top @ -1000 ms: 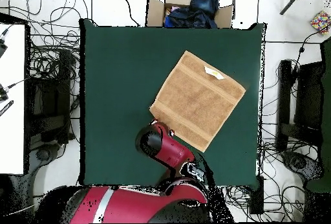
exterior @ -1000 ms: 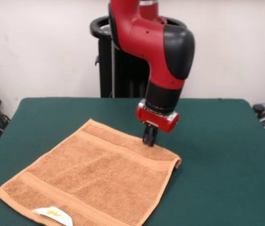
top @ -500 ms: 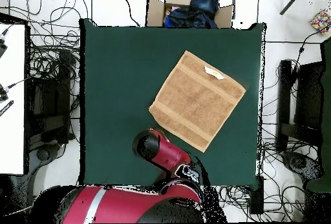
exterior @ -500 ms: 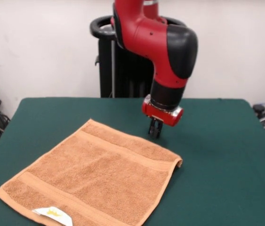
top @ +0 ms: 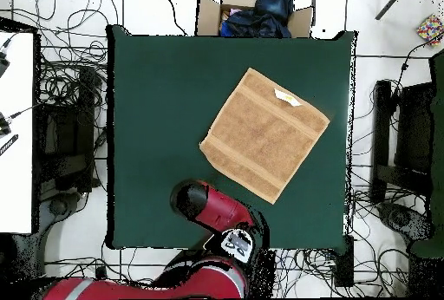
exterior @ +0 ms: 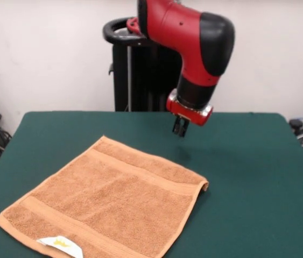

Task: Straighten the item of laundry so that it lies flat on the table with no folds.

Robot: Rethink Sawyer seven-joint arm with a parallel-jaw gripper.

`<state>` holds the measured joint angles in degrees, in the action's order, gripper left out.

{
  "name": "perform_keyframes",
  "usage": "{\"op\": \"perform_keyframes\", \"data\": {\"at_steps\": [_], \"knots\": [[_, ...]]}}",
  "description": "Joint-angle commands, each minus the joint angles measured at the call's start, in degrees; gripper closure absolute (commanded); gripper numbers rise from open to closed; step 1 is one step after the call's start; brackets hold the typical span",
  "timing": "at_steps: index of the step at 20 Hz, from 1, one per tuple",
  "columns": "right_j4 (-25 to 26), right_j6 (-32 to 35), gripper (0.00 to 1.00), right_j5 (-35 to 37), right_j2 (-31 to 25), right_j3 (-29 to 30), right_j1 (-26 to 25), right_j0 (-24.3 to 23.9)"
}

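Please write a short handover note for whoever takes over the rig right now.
Gripper: raised above the table, clear of the towel, holding nothing; whether open or shut cannot be told.
Orange-tan hand towel: spread flat on the green table, set diagonally, white tag at its near edge.
Done: no folds show, though the corner nearest the gripper looks slightly lifted.
Left: perhaps press that corner down, then finish.

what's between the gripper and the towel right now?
Only bare green table. In the front view the gripper hangs above the cloth, apart from the towel; the overhead view hides the gripper under the arm.
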<state>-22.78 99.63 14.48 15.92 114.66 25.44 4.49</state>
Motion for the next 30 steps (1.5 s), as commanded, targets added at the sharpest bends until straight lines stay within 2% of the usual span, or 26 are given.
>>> {"op": "perform_keyframes", "data": {"at_steps": [1,5,9,12,17,21,28,30], "knots": [[-0.96,12.55,1.0,8.57,2.51,-7.25,3.87,2.25],[-1.06,14.13,1.0,7.99,4.2,-6.92,5.4,5.22],[-1.65,13.86,1.0,8.07,2.18,-6.62,7.24,5.6],[-3.12,16.0,1.0,9.43,1.48,-7.12,7.92,7.02],[-4.66,23.99,1.0,16.52,7.91,-13.36,4.45,14.89],[-6.52,27.59,1.0,17.57,9.73,-18.13,0.99,18.35],[-12.93,32.34,1.0,8.67,5.21,-17.73,-3.18,18.84],[-12.94,34.48,1.0,10.09,7.34,-19.29,-5.02,20.68]]}}
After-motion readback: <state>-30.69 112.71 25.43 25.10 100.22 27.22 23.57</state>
